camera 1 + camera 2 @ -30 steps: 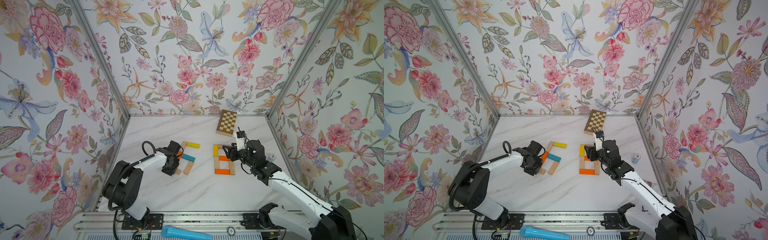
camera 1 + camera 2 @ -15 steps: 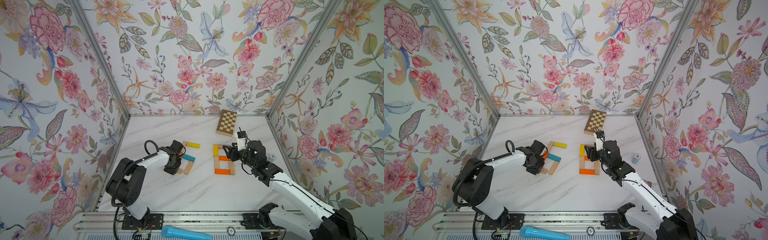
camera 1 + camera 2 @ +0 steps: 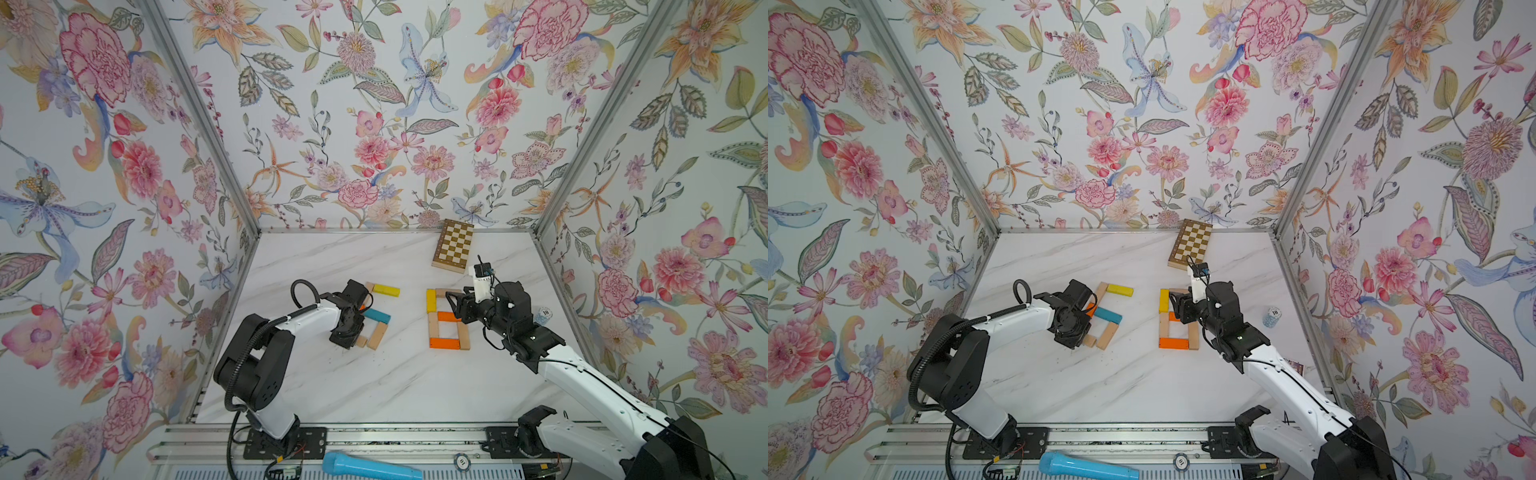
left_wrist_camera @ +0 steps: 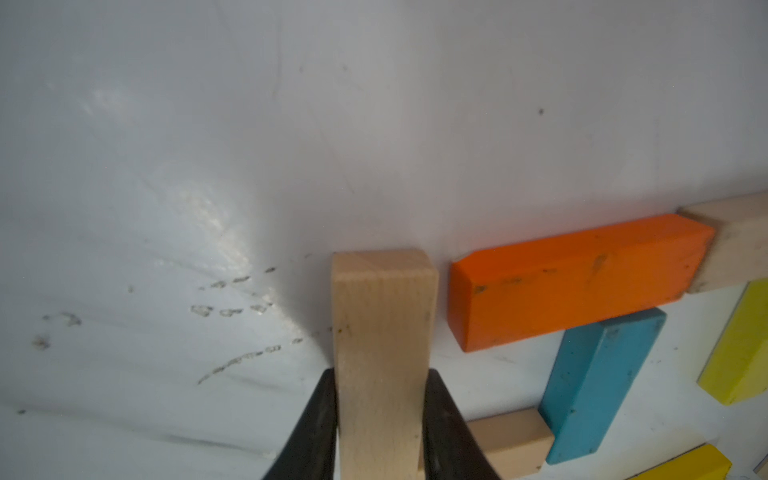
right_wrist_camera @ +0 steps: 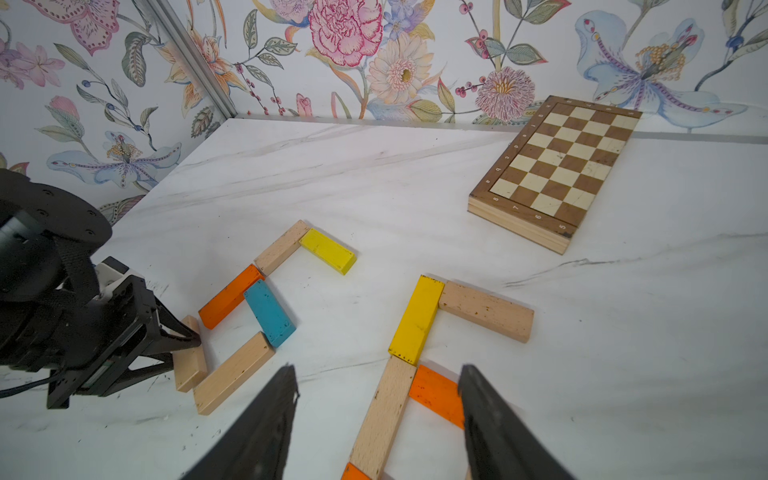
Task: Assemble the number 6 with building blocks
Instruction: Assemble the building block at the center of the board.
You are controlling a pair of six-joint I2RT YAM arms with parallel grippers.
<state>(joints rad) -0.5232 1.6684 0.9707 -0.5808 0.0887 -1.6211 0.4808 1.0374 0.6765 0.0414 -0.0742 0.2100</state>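
Observation:
The number 6 (image 3: 433, 326) lies right of centre: a yellow stem (image 5: 415, 318), a beige top bar (image 5: 486, 309) and a square loop of beige and orange building blocks. My right gripper (image 5: 379, 370) hangs open well above the table, by the 6's top bar. To the left lies a second group with a yellow block (image 3: 384, 289), a teal block (image 3: 376, 316), an orange block (image 4: 577, 278) and beige blocks (image 3: 377, 336). My left gripper (image 4: 381, 374) is shut on a beige block (image 4: 382, 316) at that group's near left corner, low over the table.
A chequered board (image 3: 454, 246) lies at the back right, close behind the right arm. A stack of chips (image 3: 542, 314) stands by the right wall. A light-blue microphone (image 3: 370, 467) lies on the front rail. Floral walls close three sides.
The left arm has shifted slightly towards the left group, still gripping the beige block. The right arm and its open jaws have not moved.

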